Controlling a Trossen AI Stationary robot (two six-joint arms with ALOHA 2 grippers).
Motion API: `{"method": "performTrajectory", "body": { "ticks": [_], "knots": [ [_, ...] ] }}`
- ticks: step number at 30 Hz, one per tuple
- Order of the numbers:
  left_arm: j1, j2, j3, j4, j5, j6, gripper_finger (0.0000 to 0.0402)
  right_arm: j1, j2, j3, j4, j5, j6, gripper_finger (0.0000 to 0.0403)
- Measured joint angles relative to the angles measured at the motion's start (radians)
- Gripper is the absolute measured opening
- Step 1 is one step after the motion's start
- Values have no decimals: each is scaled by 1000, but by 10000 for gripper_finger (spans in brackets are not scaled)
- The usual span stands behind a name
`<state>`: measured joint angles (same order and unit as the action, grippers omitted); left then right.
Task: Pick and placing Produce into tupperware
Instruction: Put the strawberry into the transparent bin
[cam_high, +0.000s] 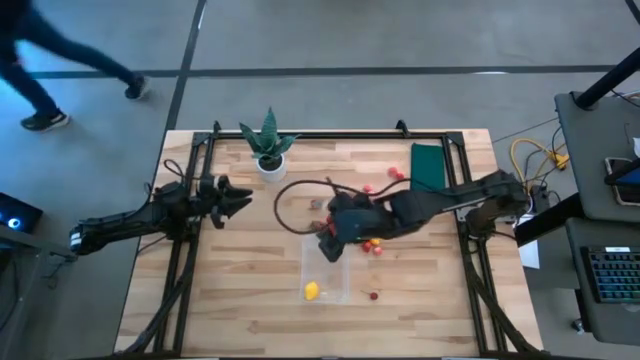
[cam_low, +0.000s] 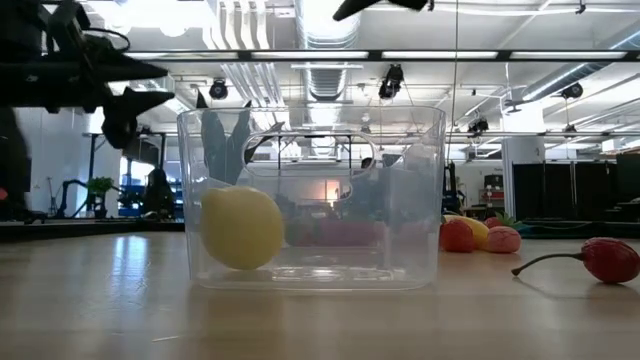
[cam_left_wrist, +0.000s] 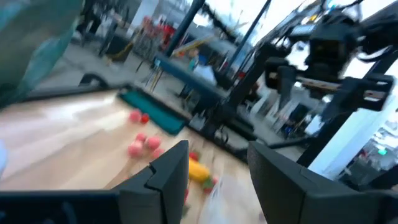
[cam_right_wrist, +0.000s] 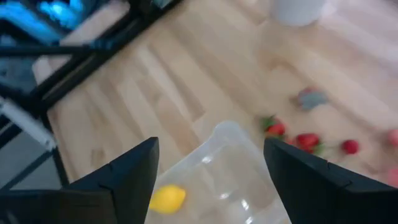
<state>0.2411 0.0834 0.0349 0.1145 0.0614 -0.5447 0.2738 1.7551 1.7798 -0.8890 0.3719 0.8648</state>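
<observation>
Right gripper (cam_high: 328, 247) hangs over the far rim of the clear rectangular plastic tub (cam_high: 326, 268), fingers spread wide and empty. I see only the small yellow lemon-like fruit (cam_high: 312, 291) inside, at the tub's six o'clock end. I judge a drop done; next I need the loose red berry pieces (cam_high: 374, 245) at the tub's two o'clock. Left gripper (cam_high: 238, 201) is moving at ten o'clock, part-open, holding nothing.

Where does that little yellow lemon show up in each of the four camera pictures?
High view: lemon inside the clear tub, near-left corner.
Low view: lemon in the tub's left part.
Left wrist view: cannot tell; a yellow piece shows, too blurred to name.
Right wrist view: lemon inside the tub, between the right gripper's fingers.
Shared landmark: the tub.
</observation>
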Motion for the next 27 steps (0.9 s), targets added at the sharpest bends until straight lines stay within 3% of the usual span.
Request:
{"method": "performTrajectory", "body": {
  "ticks": [4,7,12,20,27],
  "knots": [
    [0,1,0,113,-7,-5,150,14,-22,0,-80,22,54,274],
    [1,6,1,209,-17,-104,150,17,-24,-2,-142,22,86,272],
    [-1,83,16,129,45,-109,150,23,-29,-2,-188,22,101,272],
    [-1,356,160,106,147,177,150,-1,-70,-2,-276,6,161,272],
    [-1,708,343,-20,134,447,150,-51,-167,-3,-316,68,160,272]
  ]
}}
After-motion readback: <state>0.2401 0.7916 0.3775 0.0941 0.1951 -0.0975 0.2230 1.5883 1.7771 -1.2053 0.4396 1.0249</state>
